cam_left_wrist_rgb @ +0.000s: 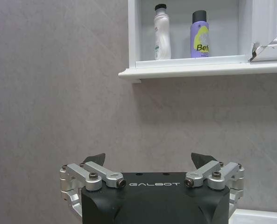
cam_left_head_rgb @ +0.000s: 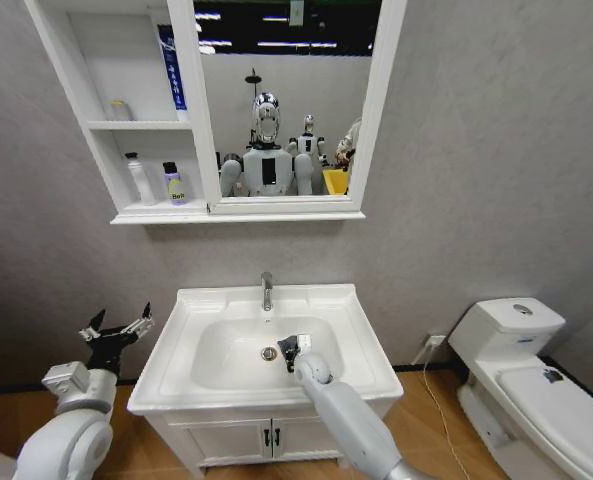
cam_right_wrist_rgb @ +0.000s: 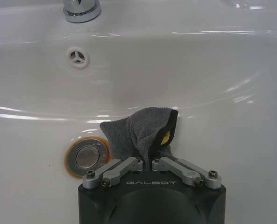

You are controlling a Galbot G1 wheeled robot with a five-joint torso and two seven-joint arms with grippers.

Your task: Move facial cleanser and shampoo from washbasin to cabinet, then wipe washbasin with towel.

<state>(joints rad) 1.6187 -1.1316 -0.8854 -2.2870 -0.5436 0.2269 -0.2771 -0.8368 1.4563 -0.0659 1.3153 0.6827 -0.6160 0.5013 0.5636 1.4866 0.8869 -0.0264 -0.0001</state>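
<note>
The right gripper (cam_right_wrist_rgb: 150,161) is seen low inside the bowl of the washbasin (cam_left_head_rgb: 361,345), its fingers pressed together on a bunched dark grey towel (cam_right_wrist_rgb: 140,133). The cloth is carried ahead of the fingertips and is pressed against the white ceramic, with a yellow tag shown at its fold. In the right wrist view, the round drain (cam_right_wrist_rgb: 87,156), ringed with a brownish stain, is found just beside the towel, touching or nearly touching its edge; which cannot be told. Beyond the cloth, the bowl wall rises toward the overflow hole (cam_right_wrist_rgb: 77,56) and the base of the chrome tap (cam_right_wrist_rgb: 82,9). The wipe is judged to be under way, and the unwiped wall ahead is judged to lie along the gripper's own forward line, toward the tap.

The left gripper (cam_left_head_rgb: 116,328) is held idle in the air off the basin's left edge, its fingers spread wide and nothing between them. Above it, on the lowest open shelf of the wall cabinet (cam_left_wrist_rgb: 185,69), a white bottle (cam_left_wrist_rgb: 161,33) and a purple bottle (cam_left_wrist_rgb: 200,35) stand upright, side by side and apart. The bottle-moving part is judged complete. The right arm is plainly the nearer one to the basin.
</note>
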